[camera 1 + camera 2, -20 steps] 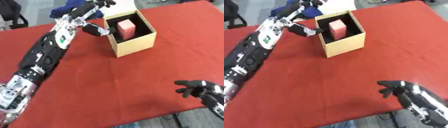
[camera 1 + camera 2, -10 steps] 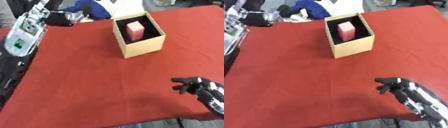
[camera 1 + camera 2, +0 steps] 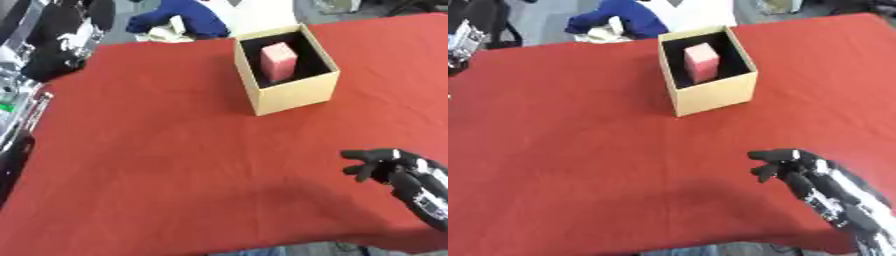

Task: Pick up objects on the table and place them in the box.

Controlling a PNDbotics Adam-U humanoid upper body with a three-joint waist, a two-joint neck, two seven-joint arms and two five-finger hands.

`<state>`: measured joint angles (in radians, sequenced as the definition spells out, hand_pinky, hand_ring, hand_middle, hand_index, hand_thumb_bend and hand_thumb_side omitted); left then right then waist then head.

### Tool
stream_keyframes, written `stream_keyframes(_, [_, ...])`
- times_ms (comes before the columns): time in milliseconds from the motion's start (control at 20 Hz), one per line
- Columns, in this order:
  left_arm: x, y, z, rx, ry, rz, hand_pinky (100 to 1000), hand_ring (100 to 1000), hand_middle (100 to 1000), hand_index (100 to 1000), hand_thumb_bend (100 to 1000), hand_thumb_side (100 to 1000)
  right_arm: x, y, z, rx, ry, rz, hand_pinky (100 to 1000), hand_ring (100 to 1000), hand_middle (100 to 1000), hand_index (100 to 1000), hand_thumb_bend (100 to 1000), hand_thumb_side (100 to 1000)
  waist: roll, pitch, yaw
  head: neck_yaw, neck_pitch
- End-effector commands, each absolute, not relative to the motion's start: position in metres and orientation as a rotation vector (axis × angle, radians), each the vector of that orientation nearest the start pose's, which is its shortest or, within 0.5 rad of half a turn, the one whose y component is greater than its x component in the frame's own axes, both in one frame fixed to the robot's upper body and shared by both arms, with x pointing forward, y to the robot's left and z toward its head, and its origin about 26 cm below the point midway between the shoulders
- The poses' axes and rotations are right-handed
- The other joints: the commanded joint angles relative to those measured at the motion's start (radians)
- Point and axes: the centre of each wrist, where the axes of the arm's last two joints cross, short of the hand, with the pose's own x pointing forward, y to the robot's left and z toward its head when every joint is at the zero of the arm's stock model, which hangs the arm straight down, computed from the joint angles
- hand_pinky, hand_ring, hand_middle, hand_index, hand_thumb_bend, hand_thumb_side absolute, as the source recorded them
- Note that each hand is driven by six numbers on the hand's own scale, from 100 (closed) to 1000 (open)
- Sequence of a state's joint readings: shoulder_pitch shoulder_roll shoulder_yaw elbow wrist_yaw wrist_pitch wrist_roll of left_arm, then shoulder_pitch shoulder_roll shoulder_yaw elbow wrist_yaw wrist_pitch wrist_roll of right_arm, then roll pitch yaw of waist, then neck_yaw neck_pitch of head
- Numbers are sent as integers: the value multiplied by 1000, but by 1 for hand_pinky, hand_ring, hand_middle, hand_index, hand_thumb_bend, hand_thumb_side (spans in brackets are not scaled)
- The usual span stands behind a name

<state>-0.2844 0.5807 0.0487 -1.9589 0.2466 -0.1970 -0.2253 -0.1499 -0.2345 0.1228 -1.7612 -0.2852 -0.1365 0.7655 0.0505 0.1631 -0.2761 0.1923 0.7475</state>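
Left arm (image 3: pixel 52 45) withdrawn from box (image 3: pixel 289 75).

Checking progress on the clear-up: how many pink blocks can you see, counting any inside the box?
1. The pink block stands inside the open cardboard box at the far side of the red table. Anything beneath it in the box would be hidden.

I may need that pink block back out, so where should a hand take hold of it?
Probably from straight above, pinching the top of the pink block. It stands upright in the box, whose walls close off its sides; only the top is free.
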Motion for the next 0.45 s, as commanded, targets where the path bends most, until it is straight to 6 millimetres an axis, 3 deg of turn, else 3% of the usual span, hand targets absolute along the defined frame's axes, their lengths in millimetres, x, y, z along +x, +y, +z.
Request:
stream_keyframes(50, [294, 314, 219, 8, -2325, -689, 1000, 711, 709, 879, 100, 653, 305, -245, 93, 702, -1886, 895, 857, 948, 586, 831, 100, 561, -1, -12, 7, 3, 7])
stream_keyframes(200, [292, 313, 203, -14, -2283, -652, 1000, 699, 693, 876, 100, 730, 305, -246, 93, 696, -1890, 892, 857, 948, 586, 831, 100, 561, -4, -6, 21, 3, 7])
stream_keyframes(450, [288, 310, 183, -65, -2241, -650, 1000, 687, 680, 874, 100, 750, 305, -246, 95, 690, -1900, 889, 856, 948, 586, 830, 100, 561, -6, 4, 28, 7, 5])
